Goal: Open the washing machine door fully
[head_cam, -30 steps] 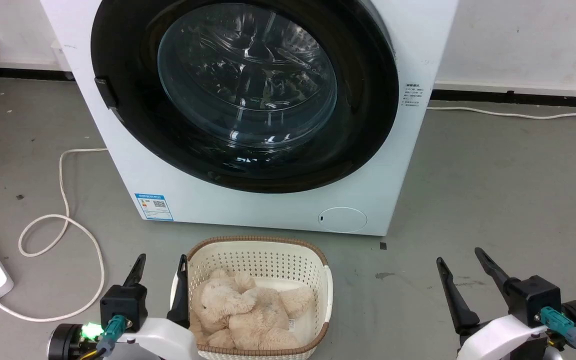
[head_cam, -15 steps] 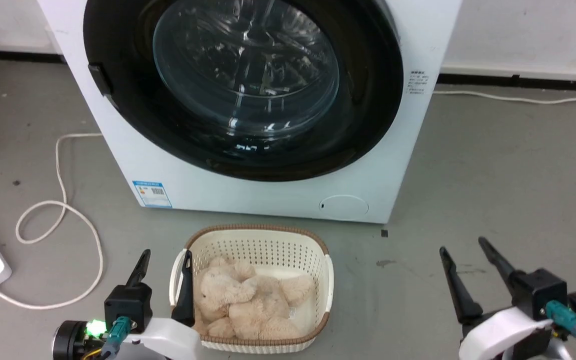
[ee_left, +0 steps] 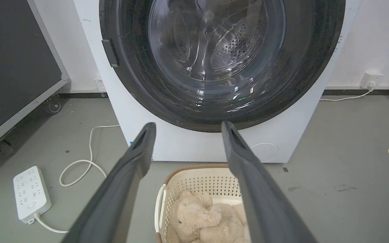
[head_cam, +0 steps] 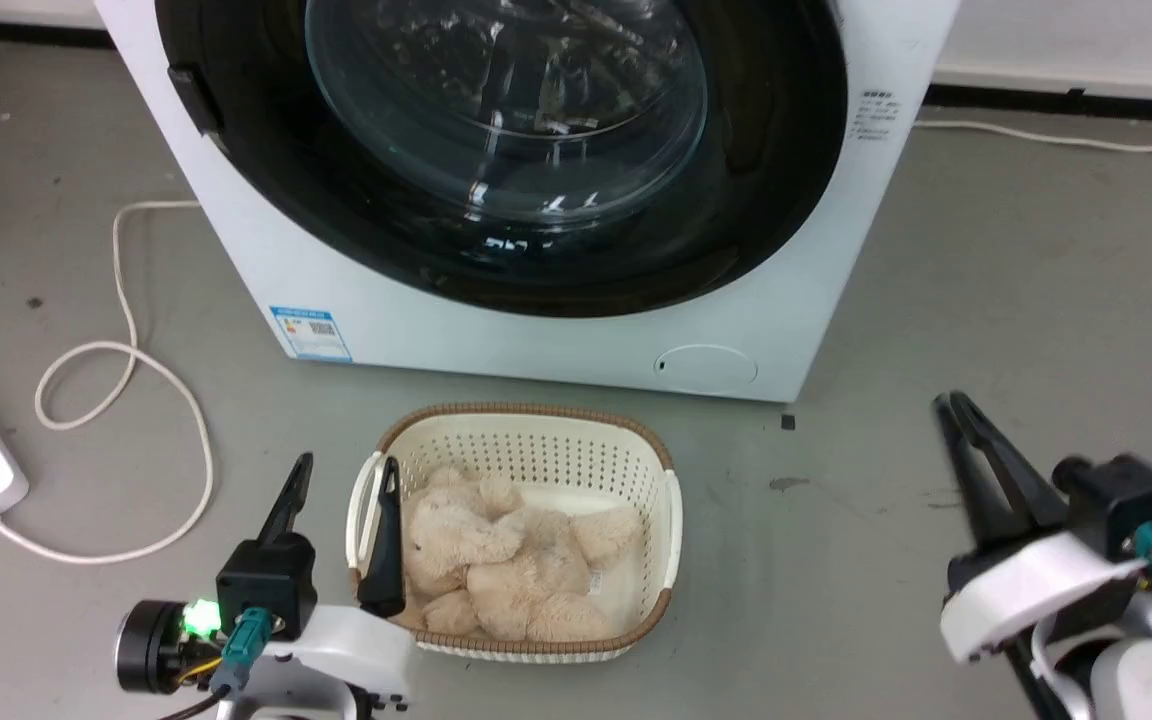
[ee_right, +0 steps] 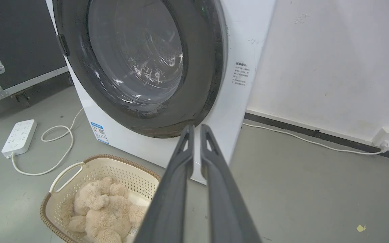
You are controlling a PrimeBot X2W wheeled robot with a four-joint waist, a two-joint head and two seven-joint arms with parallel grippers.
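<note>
Right gripper (head_cam: 951,400) narrower, farther forward; left gripper (head_cam: 347,460) wide

A white power strip (ee_left: 31,194) lies on the grey floor (head_cam: 986,280). Its white cord (head_cam: 209,465) curls just beside it. A black case on wheels (ee_left: 12,60) stands behind it, by the white wall (ee_right: 333,60).

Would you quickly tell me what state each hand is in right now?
Left hand: open, holding nothing.
Right hand: closed, holding nothing.
</note>
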